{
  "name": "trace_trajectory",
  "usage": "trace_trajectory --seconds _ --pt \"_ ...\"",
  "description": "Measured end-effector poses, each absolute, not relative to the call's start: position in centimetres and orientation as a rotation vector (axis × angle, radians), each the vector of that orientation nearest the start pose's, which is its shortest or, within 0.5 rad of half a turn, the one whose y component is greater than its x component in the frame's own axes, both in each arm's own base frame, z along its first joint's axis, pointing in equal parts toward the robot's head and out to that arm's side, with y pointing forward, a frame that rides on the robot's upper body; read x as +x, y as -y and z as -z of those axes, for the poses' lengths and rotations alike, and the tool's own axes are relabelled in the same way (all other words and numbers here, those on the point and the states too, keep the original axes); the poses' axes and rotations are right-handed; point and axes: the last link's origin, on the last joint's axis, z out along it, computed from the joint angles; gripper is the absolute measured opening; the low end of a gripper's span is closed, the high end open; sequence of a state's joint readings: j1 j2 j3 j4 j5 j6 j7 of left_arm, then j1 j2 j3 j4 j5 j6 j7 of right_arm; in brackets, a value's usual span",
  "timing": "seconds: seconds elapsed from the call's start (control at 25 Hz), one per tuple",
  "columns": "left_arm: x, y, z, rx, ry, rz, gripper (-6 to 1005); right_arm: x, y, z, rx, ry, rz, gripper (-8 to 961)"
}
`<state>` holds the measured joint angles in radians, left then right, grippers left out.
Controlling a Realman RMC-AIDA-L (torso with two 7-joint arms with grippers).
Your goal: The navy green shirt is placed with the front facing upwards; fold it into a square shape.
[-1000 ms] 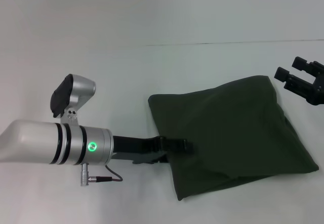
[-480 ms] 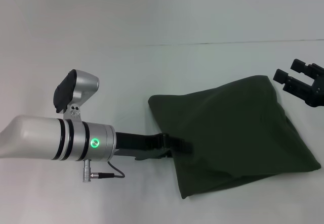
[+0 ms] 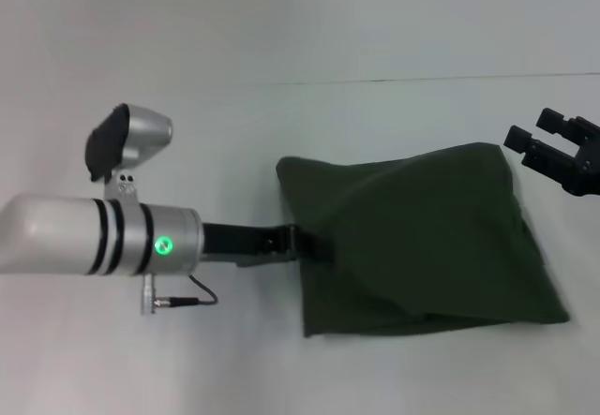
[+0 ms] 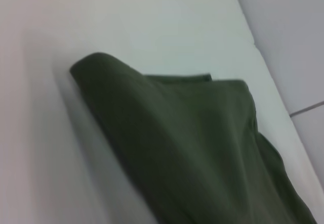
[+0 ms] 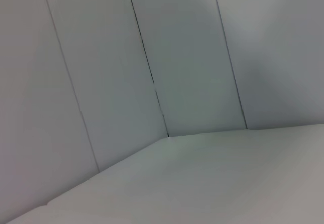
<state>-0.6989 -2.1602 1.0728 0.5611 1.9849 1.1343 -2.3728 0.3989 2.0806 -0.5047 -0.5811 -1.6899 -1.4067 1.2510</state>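
Navy green shirt (image 3: 422, 237) lying on the white bench (image 3: 281, 134), toward the right-hand edge and nearer the front than the back. Already folded over into a compact, roughly four-sided bundle, several layers thick; no lettering or neck label showing on the upper face. Outline not yet square: far edge slanting, right side running out to a point near the front right, loose lower layers peeking out along the front edge. In the left wrist view, the shirt (image 4: 202, 148) rising in a rounded hump with a second layer visible behind the fold.

Left gripper (image 3: 305, 244) reaching in low from the left side, meeting the shirt's left edge about midway along it. Tips buried in dark cloth, so whether the jaws are apart or clamped on the fabric cannot be told.

Right gripper (image 3: 553, 143) held off the cloth near the right edge of the bench, just beyond the shirt's far right corner, jaws apart and holding nothing.

Judged from this: main folds done, tidying and squaring the edges left, possibly one more fold.
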Motion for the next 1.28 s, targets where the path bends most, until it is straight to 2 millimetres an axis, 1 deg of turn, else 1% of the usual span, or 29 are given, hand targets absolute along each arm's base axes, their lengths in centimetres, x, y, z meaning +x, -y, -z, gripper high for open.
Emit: trace_trajectory --seconds 0.04,0.08,0.12,0.16,0.32,0.44,0.6,0.8,0.88,1.12,1.28 --pt "-21.1 -36.7 8.8 -2.411 1.749 0.466 256 31.5 -32.7 -4.3 -2.139 -0.746 -0.917 751" --pt "-21.1 -36.7 8.8 -2.411 1.749 0.466 244 31.5 -32.8 -4.3 -2.136 -0.749 -0.915 748" --pt "-21.6 -37.3 7.8 -2.398 1.687 0.455 232 31.5 -32.8 -4.2 -2.133 -0.752 -0.914 748" --pt "-21.7 -37.4 7.6 -2.394 1.678 0.452 220 31.6 -32.9 -4.1 -2.13 -0.76 -0.913 749" --pt "-23.1 -38.1 5.9 -2.332 1.631 0.436 176 31.7 -33.2 -3.5 -2.122 -0.791 -0.906 750" --pt "-24.1 -38.3 5.0 -2.293 1.625 0.438 175 31.6 -33.5 -3.0 -2.123 -0.809 -0.9 750" --pt "-25.4 -37.9 3.8 -2.244 1.622 0.457 174 31.5 -33.8 -2.4 -2.13 -0.825 -0.892 751" --pt "-26.3 -36.9 3.5 -2.234 1.643 0.467 172 31.1 -34.2 -2.1 -2.142 -0.827 -0.89 753" --pt "-26.4 -36.8 3.4 -2.229 1.644 0.481 171 30.8 -34.4 -1.9 -2.148 -0.827 -0.892 753" --pt "-26.0 -36.6 3.3 -2.247 1.67 0.537 174 30.1 -34.7 -0.8 -2.22 -0.811 -0.853 755" --pt "-25.9 -36.4 2.7 -2.256 1.648 0.62 180 29.6 -34.6 0.0 -2.29 -0.788 -0.82 756"
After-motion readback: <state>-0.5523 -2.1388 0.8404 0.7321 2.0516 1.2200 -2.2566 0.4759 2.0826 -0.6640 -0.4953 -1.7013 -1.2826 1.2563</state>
